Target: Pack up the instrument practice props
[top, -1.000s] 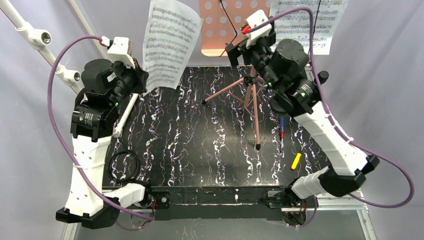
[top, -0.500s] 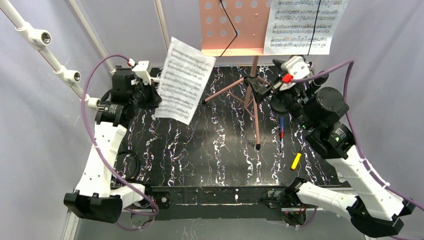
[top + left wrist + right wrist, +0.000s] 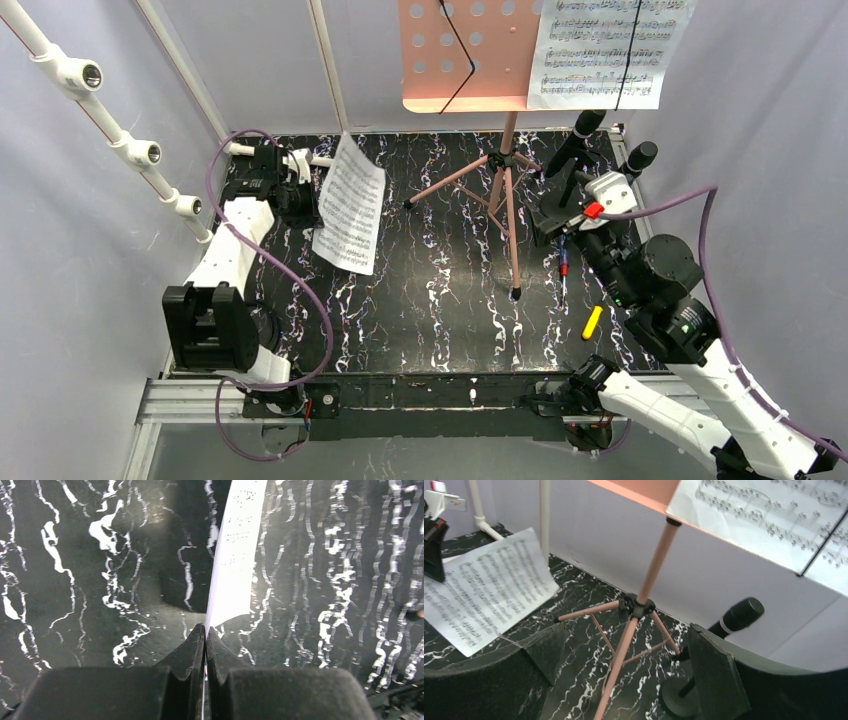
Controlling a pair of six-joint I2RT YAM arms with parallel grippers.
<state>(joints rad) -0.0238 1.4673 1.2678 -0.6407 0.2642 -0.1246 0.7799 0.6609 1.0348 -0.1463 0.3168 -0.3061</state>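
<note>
Currently the left pincer pinches a sheet-music page while the right pincer stands spread.

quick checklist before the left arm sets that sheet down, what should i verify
1. The left pincer is shut on the loose page: ok
2. The loose page is apart from the tripod legs: ok
3. The right pincer is open and empty: ok
4. The loose page touches the table: cannot tell
5. The second page is off the music desk: not ok, it hangs there
</note>
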